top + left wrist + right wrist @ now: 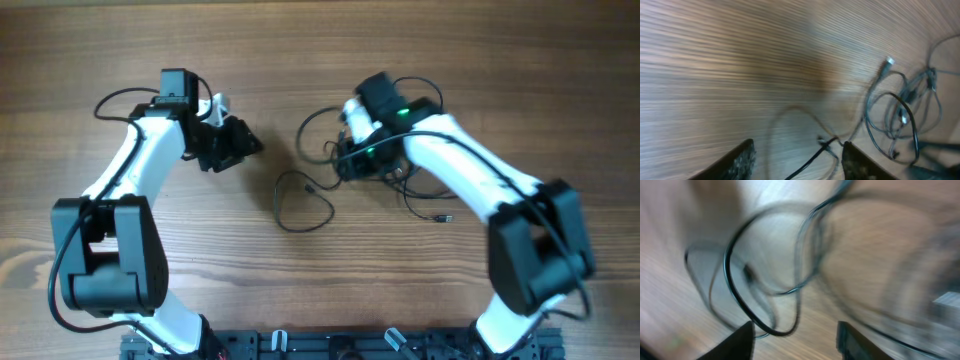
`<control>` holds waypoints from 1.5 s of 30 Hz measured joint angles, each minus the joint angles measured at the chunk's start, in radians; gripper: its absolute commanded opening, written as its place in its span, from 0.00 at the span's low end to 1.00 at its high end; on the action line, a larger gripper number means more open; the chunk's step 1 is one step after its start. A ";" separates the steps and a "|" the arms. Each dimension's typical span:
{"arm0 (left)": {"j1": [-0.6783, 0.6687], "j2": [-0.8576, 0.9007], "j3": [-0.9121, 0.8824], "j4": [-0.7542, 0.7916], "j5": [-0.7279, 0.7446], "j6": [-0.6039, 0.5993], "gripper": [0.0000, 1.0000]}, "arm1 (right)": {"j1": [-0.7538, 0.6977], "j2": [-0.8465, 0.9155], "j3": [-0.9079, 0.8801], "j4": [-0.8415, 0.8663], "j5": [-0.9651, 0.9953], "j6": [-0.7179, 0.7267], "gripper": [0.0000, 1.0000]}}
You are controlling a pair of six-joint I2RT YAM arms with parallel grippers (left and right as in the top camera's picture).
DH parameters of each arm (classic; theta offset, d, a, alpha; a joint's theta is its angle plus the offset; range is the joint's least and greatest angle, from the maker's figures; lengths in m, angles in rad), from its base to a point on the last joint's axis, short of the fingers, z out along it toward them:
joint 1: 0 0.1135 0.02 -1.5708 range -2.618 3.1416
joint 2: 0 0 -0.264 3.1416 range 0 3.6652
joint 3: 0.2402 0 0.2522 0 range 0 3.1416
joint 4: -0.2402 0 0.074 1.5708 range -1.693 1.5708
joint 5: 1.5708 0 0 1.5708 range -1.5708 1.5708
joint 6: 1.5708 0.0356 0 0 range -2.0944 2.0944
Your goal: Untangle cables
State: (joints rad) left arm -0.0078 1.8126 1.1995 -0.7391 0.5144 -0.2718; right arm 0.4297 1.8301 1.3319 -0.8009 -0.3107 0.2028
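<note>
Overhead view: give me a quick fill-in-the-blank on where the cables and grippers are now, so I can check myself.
1. Of the two arms, the ____ one reaches over the cable bunch.
2. The left gripper is ____, its fingers apart and gripping nothing.
3. A loose cable loop lies on the ____ table, between the arms.

Missing words: right; open; wooden
</note>
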 measured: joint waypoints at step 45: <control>0.059 -0.380 -0.005 0.023 -0.252 -0.102 0.44 | -0.278 -0.240 0.005 -0.131 0.154 0.020 1.00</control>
State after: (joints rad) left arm 0.0509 1.4330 1.1950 -0.7162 0.2626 -0.3740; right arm 0.1516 1.5906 1.3369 -0.9318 -0.1570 0.2230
